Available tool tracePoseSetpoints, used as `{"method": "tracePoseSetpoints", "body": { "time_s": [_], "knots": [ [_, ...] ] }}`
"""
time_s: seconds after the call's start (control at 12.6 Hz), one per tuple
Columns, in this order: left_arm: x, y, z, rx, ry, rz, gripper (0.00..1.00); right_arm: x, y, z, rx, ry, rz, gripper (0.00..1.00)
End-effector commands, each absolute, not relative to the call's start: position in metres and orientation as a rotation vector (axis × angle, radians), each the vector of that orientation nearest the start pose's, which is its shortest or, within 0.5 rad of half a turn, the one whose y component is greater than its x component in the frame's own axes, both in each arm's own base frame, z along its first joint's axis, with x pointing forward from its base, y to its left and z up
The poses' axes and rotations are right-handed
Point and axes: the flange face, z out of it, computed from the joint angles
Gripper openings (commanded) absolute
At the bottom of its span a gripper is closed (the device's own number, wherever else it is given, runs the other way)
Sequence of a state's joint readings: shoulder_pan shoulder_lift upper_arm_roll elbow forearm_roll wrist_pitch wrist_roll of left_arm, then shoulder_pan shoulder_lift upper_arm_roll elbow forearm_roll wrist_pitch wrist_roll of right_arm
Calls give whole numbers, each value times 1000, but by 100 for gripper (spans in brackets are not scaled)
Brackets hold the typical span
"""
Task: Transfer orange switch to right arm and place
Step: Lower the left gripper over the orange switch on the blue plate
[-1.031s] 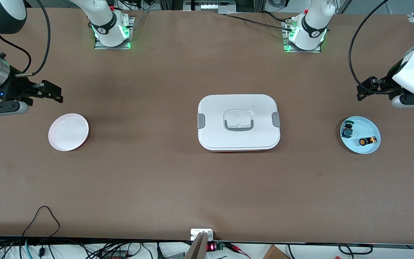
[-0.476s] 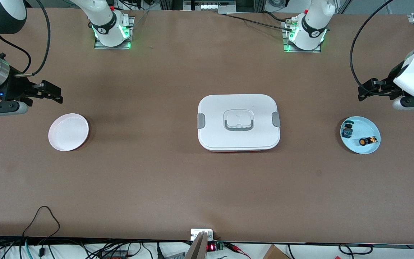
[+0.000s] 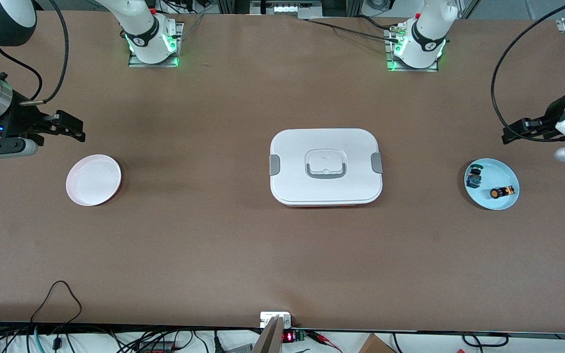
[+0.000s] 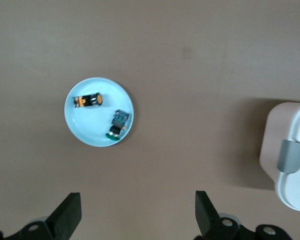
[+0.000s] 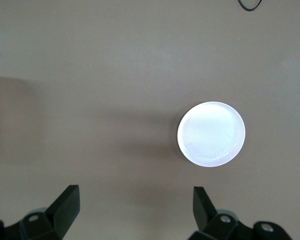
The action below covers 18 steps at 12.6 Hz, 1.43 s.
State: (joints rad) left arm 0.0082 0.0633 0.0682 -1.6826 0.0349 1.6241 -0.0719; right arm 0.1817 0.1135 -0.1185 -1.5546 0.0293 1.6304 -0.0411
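Since a second ago the left gripper (image 3: 525,131) has drifted out toward the left arm's end of the table and now hangs partly past the edge of the front view. Nothing else has shifted: the right gripper (image 3: 69,126), on the arm with the silver wrist ring, waits in the same spot above the bare table by the round white plate (image 3: 93,179), and everything on the table lies as before.

Both pairs of fingers stand spread wide and hold nothing; in each wrist view the black fingertips (image 4: 67,212) frame only bare brown table (image 3: 214,245).

The tiny black orange switch with its round orange cap (image 3: 500,192) lies untouched in the round pale-blue dish (image 3: 507,172), apart from the small dark blue-and-green component (image 3: 473,179) that shares the dish. From the left fingers the dish sits ahead and below, well clear of them.

Judged from this, the pick-up has not begun; the left arm seems to be lining up its approach, though its exact height is hard to read. Next it must centre over the switch, descend and pinch it without catching its neighbour. The white lidded rectangular container with grey latches (image 3: 325,166) sits midway between the arms.
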Motion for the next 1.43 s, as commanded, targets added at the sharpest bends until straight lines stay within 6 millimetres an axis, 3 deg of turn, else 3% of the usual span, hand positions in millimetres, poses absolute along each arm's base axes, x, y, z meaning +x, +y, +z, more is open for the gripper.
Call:
{"method": "tracePoseSetpoints", "body": {
  "time_s": [0.0, 0.24, 0.32, 0.4, 0.63, 0.79, 1.03, 1.27, 1.35],
  "knots": [
    [575, 70, 513, -3070, -260, 326, 100, 592, 43, 577, -3133, -160, 45, 100],
    [582, 124, 469, -3058, -396, 401, 100, 592, 43, 577, -3133, -160, 45, 100],
    [584, 147, 446, -3057, -453, 433, 100, 592, 45, 577, -3133, -165, 45, 100],
    [590, 156, 428, -3060, -473, 429, 100, 592, 44, 577, -3133, -162, 45, 100],
    [602, 185, 380, -3088, -381, 371, 100, 592, 45, 577, -3132, -165, 45, 100],
    [607, 220, 340, -3111, -323, 301, 99, 592, 46, 577, -3131, -167, 45, 100],
    [615, 233, 285, -3198, -317, 228, 98, 593, 45, 576, -3131, -165, 47, 100],
    [614, 247, 245, -3273, -327, 156, 98, 592, 46, 577, -3131, -167, 45, 100],
    [613, 247, 240, -3282, -321, 129, 98, 592, 47, 577, -3131, -169, 45, 100]
  ]
}}
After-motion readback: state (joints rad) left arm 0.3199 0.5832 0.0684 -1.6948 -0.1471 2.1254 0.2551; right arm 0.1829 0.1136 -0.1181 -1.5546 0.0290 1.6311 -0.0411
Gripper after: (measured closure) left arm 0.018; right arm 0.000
